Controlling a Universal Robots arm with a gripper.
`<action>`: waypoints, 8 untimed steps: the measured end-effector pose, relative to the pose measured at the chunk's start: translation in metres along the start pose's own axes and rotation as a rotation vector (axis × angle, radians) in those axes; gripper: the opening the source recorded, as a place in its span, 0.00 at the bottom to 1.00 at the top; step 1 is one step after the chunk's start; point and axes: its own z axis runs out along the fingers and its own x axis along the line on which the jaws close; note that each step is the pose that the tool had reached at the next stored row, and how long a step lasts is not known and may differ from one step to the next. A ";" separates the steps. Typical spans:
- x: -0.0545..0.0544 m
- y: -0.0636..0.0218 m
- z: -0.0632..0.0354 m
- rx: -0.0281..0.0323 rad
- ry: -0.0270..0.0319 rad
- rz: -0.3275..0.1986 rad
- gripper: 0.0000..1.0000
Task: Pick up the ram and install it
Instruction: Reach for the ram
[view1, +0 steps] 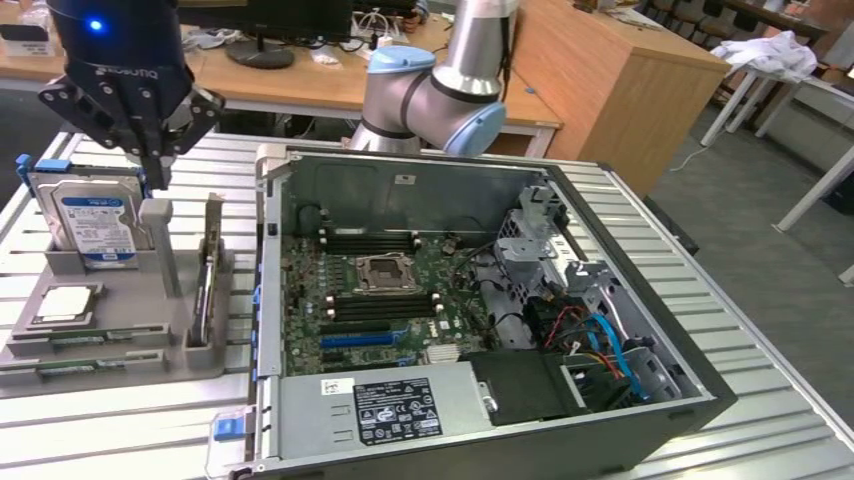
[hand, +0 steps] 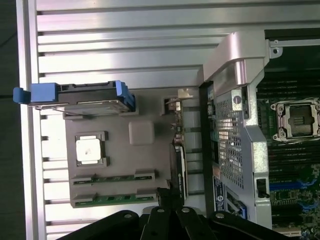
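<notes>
Two thin green ram sticks (view1: 78, 342) (hand: 114, 178) stand on edge in slots at the front of a grey holder tray (view1: 134, 350) (hand: 120, 160) on the exterior view's left. My gripper (view1: 158, 176) (hand: 167, 196) hangs above the back of that tray, beside the hard drive, shut with nothing between its fingers. In the wrist view its tips sit over one end of a long dark card (hand: 179, 160) standing on edge in the tray. The open computer case (view1: 641, 300) lies to the exterior view's right, with black memory slots (view1: 367, 243) beside the processor socket (view1: 383, 270).
The tray also holds an upright blue-labelled hard drive (view1: 94, 225) (hand: 95, 97) and a square silver processor (view1: 67, 303) (hand: 90, 149). The arm's base (view1: 427, 100) stands behind the case. Cables and a drive cage (view1: 587, 330) crowd the case's right half. Everything rests on a ribbed metal table (view1: 120, 430).
</notes>
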 end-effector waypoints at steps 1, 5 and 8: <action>0.002 -0.0001 0.0001 -0.0001 0.0003 0.000 0.11; 0.010 -0.0008 0.0006 0.0000 0.0005 0.000 0.11; 0.016 -0.0012 0.0007 0.0001 0.0005 0.000 0.11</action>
